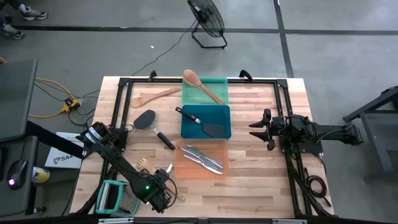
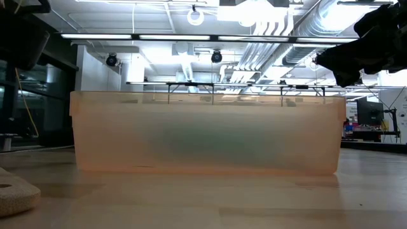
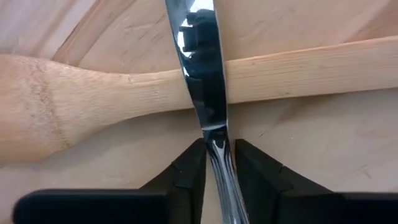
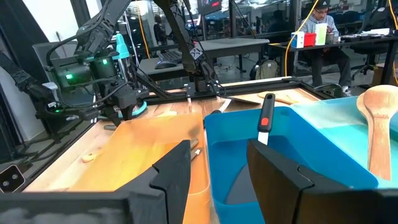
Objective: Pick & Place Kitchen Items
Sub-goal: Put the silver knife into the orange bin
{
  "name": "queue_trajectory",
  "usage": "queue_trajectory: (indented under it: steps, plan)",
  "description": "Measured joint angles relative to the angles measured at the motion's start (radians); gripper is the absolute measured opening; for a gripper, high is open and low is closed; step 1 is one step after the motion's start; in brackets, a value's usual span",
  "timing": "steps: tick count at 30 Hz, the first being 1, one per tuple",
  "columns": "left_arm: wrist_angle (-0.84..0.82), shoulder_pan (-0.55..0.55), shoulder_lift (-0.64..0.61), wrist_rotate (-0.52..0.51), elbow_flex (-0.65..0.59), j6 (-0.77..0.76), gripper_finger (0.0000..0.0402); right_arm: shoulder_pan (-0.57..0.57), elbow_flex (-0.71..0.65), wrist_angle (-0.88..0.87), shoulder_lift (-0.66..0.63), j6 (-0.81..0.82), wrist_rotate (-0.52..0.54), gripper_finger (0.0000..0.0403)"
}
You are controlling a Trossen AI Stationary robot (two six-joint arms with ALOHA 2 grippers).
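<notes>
Trays: three sat in a row mid-table, far tray [image 1: 217,84], middle tray [image 1: 219,114], near tray [image 1: 186,165].
Knives [image 1: 204,158]: lay in the near tray.
Wooden spoon [image 1: 200,85]: lay across the far tray.
Spatula [image 1: 154,126]: lay left of the middle tray.

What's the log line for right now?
left gripper: closing on knife lying across wooden utensil | right gripper: open, idle by blue tray

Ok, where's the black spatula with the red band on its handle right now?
In the high view the black spatula lies in the blue tray, mid-table between the green tray and orange tray, its handle over the blue tray's left rim.
</notes>
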Motion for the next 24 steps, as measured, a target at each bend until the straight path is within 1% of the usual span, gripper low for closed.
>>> queue_trajectory:
  steps: [6, 8, 16, 24]
  plan:
    - [-0.005, 0.000, 0.000, -0.002, 0.000, 0.030, 0.0038, 0.000, 0.000, 0.000, 0.000, 0.000, 0.000, 0.0149]
    - [-0.007, 0.000, 0.000, -0.001, 0.000, 0.046, 0.0030, 0.000, 0.000, 0.000, 0.000, 0.000, 0.000, 0.0149]
    - [-0.014, -0.001, -0.001, -0.011, 0.002, 0.052, 0.0031, 0.000, 0.000, 0.000, 0.000, 0.000, 0.000, 0.0149]
    - [-0.085, -0.001, 0.000, -0.047, 0.039, 0.055, 0.0031, 0.000, 0.000, 0.000, 0.000, 0.000, 0.000, 0.0149]
